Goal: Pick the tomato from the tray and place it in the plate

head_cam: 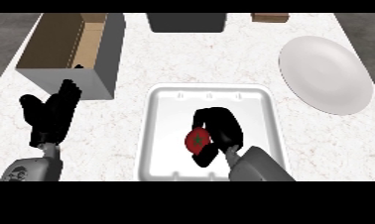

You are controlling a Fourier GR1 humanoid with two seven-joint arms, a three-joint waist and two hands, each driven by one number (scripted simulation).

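Because the tomato [197,139] has to be lifted out before it can go anywhere, the right hand [222,131] has its fingers and thumb curled round it from the 3 o'clock side, so only the red left face with its dark stem spot shows past the black fingers. The tomato sits inside the white tray [165,119], low and a little left of the tray's middle, and whether it rests on the tray floor or is just clear of it I cannot tell. Nothing else shows in the tray. The grey right forearm crosses the tray's rim at about 5 o'clock, which suits a grasp made from the near side. From the tray, the white plate [326,74] lies at about 2 o'clock, well apart on the counter [132,59], with nothing showing on it; I judge the carry will go up and to the right once the tomato clears the tray wall. At about 10 o'clock from the tray stands an open cardboard box [70,49] with grey outer walls, and what it holds I cannot make out. A dark bin [187,22] sits at 12 o'clock by the far edge, and a small brown block [270,17] at 1 o'clock. The left hand [51,114] rests open, fingers up, at 9 o'clock from the tray, holding nothing.
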